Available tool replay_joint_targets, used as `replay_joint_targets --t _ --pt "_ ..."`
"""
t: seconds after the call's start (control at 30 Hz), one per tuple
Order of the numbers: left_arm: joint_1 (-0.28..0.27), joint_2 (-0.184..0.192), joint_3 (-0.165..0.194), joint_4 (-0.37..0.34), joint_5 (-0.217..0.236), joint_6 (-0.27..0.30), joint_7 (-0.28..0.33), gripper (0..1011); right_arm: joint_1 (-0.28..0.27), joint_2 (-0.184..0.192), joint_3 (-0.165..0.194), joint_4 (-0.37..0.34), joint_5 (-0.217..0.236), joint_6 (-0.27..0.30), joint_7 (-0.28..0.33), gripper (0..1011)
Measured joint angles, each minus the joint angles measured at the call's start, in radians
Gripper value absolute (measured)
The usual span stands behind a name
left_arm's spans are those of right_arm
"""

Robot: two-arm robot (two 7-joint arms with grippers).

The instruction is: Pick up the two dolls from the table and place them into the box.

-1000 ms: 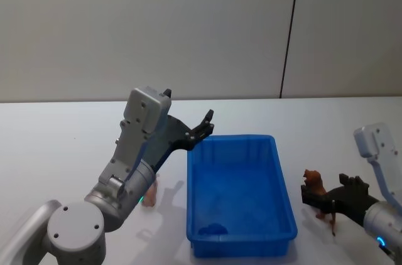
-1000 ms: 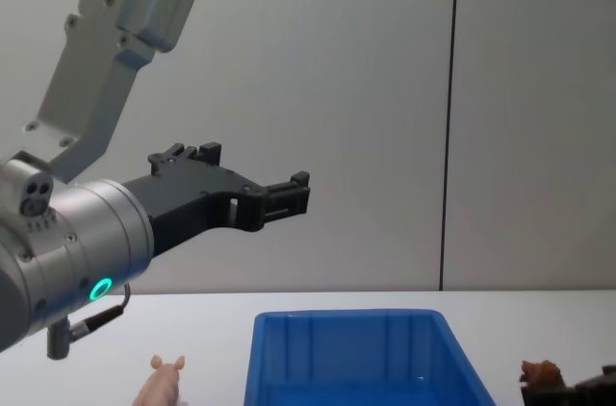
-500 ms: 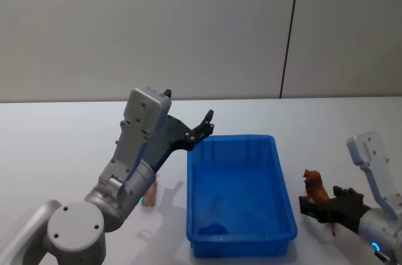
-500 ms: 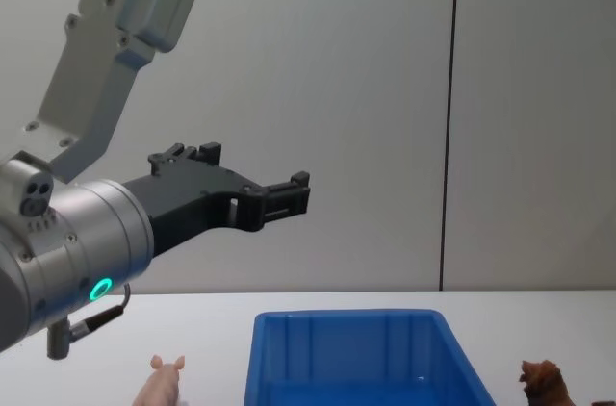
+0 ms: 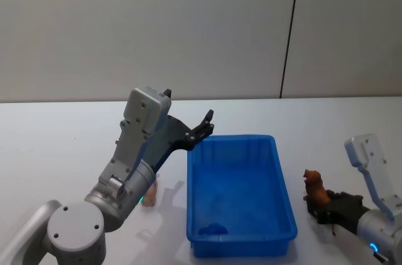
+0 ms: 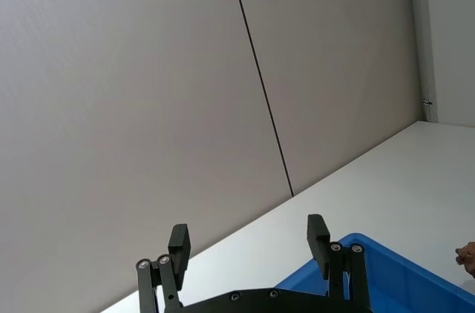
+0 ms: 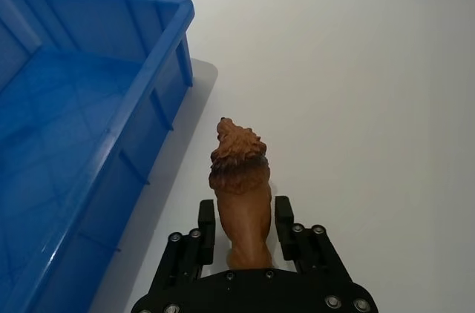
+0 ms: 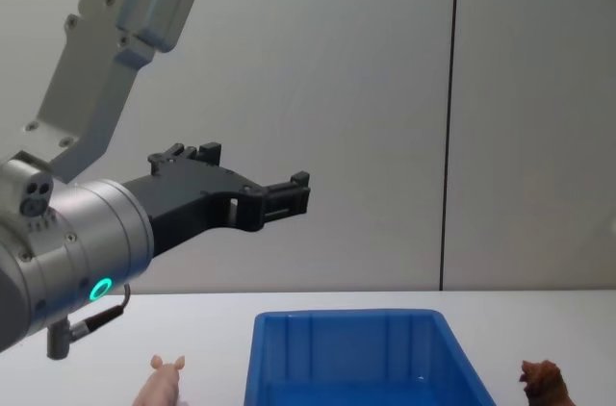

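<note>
Right end effector lower, around doll

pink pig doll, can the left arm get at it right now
Probably yes. The pink pig doll stands on the table left of the box, beneath the left arm. The open left gripper hangs high above; it must drop and pull back. The right gripper is closing around the brown doll.

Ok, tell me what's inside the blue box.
No doll inside the box: bare blue floor, plus a darker patch near its front left corner that I cannot identify. The brown doll stands outside, right of it, at the right gripper.
</note>
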Motion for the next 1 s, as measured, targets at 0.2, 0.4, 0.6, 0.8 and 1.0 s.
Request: replay_joint_targets --t 0.2,0.4,0.6,0.8,1.0 --pt "0.0 0.0 0.0 0.0 0.0 0.0 0.0 1001 -0.004 0.001 0.002 -0.011 -0.003 -0.009 -0.013 360" --pt "0.0 0.0 0.0 0.0 0.0 0.0 0.0 1001 -0.013 0.002 0.005 -0.034 -0.006 -0.035 -0.026 360" --pt "0.0 0.0 0.0 0.0 0.0 0.0 0.0 1001 -0.022 0.004 0.006 -0.069 -0.011 -0.075 -0.03 360" --pt "0.0 0.0 0.0 0.0 0.0 0.0 0.0 1001 -0.024 0.003 0.003 -0.112 -0.018 -0.116 -0.018 360" --pt "0.0 0.0 0.0 0.0 0.0 0.0 0.0 1001 -0.016 -0.004 -0.005 -0.149 -0.024 -0.138 0.021 360"
